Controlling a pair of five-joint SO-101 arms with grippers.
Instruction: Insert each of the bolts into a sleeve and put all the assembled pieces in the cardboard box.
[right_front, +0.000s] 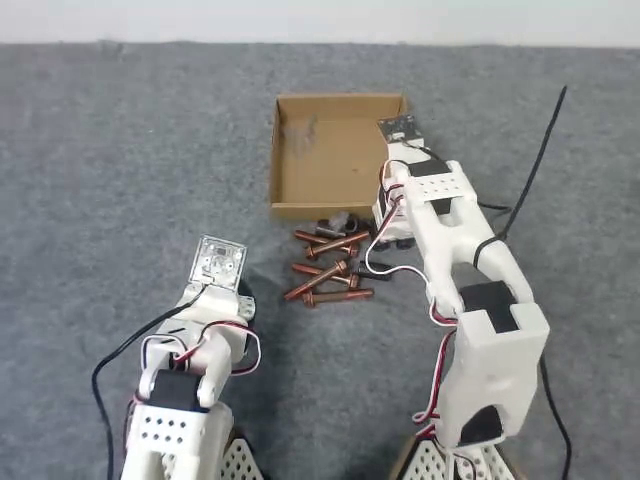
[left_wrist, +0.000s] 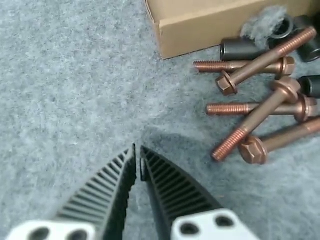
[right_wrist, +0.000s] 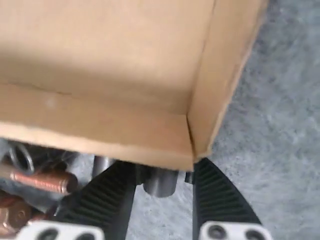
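Note:
Several copper bolts (right_front: 325, 270) lie in a loose pile on the grey carpet, just in front of the open cardboard box (right_front: 283, 150). Dark sleeves (right_front: 335, 224) rest against the box's near wall. My left gripper (left_wrist: 137, 150) is shut with nothing in it, low over bare carpet a short way from the bolts (left_wrist: 260, 110) and the sleeves (left_wrist: 240, 49). My right gripper (right_wrist: 162, 167) stands open at the box's near right corner (right_wrist: 192, 150). A dark sleeve (right_wrist: 160, 181) lies between its fingers, with gaps on both sides. Another sleeve (right_wrist: 42, 181) lies beside it.
A tuft of grey fluff (left_wrist: 265, 22) sits on the sleeves by the box wall (left_wrist: 210, 30). The box floor (right_wrist: 110, 55) is bare apart from a faint grey smudge (right_front: 298, 130). A black cable (right_front: 535, 160) trails to the right of the right arm (right_front: 440, 215).

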